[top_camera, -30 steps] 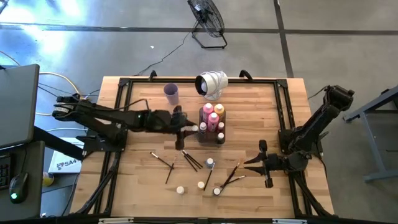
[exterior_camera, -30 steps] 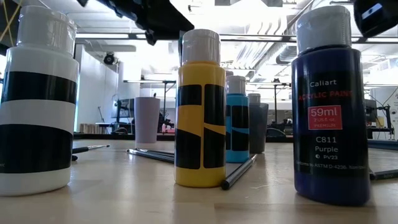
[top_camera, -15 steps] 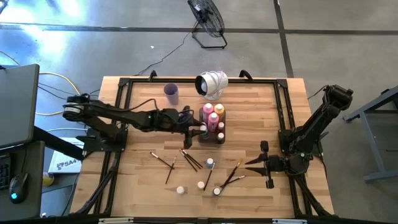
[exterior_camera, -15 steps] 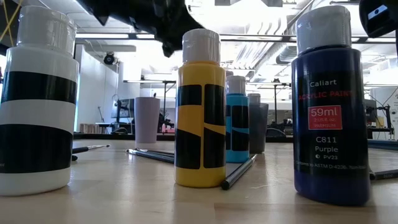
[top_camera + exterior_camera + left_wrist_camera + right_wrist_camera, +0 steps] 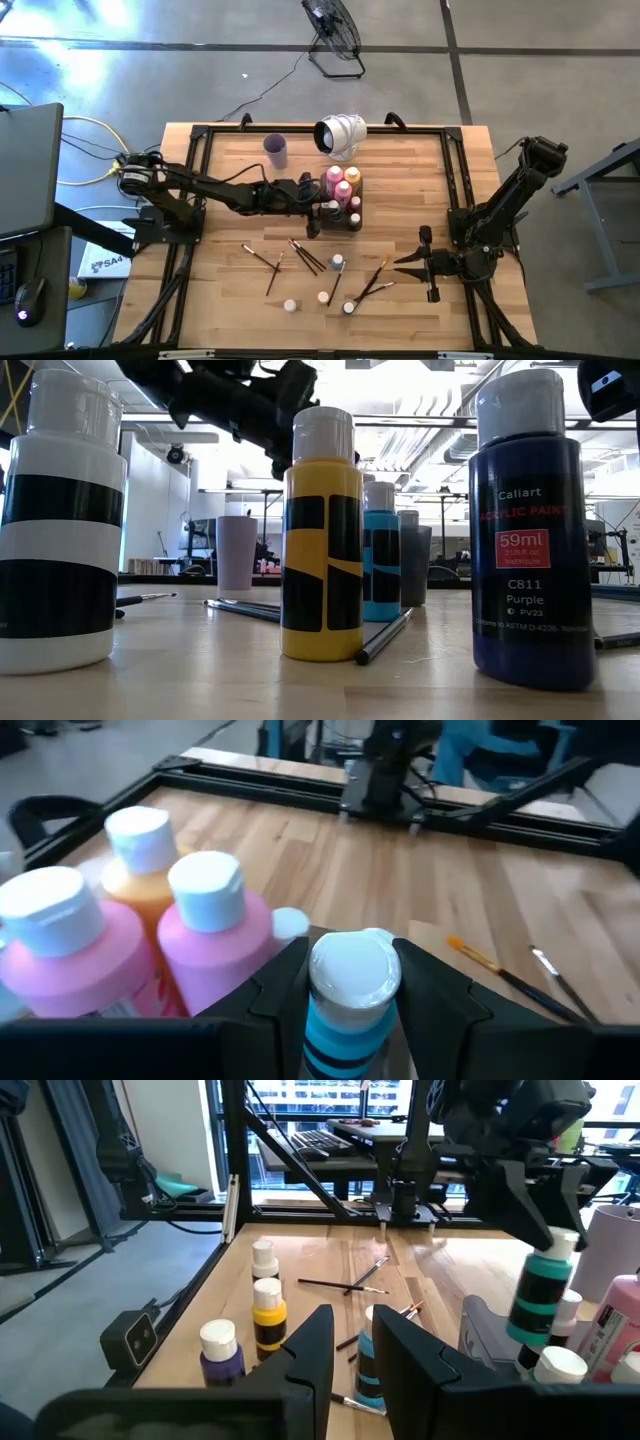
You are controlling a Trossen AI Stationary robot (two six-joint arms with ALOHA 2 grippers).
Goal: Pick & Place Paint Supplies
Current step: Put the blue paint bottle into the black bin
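Left jaws (image 5: 350, 995) grip our teal bottle (image 5: 345, 1010) beside the tray's (image 5: 328, 222) pink bottles (image 5: 205, 935); right jaws (image 5: 348, 1342) empty, slightly apart; brushes (image 5: 305, 257) and small bottles (image 5: 324, 297) remain on the surface (image 5: 230, 170).

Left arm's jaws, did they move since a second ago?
Yes. The left gripper, holding a teal bottle, moved rightward toward the tray of bottles.

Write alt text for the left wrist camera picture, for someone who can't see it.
The left gripper holds a teal-and-black striped paint bottle with a white cap between its two dark fingers, right beside two pink bottles and an orange bottle. Beyond them, paintbrushes lie on the wooden table.
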